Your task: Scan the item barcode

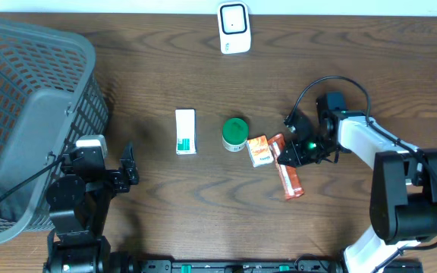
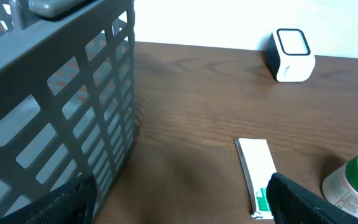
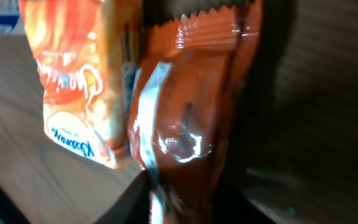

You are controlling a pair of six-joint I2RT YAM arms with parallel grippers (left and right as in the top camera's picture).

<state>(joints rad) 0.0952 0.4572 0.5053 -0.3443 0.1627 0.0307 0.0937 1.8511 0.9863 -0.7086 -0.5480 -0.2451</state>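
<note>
Right pincer (image 1: 289, 155) sits over the red-brown snack wrapper (image 1: 291, 182); clamped or not, I cannot tell. Light, crinkly, slippery film, probably best pinched at the middle beneath the pincer.

Dark wood-grain surface (image 1: 165, 68). Grey plastic basket (image 1: 89, 98) at left edge. White scanner (image 1: 234, 28) at far centre. Middle row, left to right: white-and-green box (image 1: 185, 131), green-lidded jar (image 1: 235, 133), orange packet (image 1: 259, 151) against a slanted red-brown wrapped bar (image 1: 290, 180)
</note>
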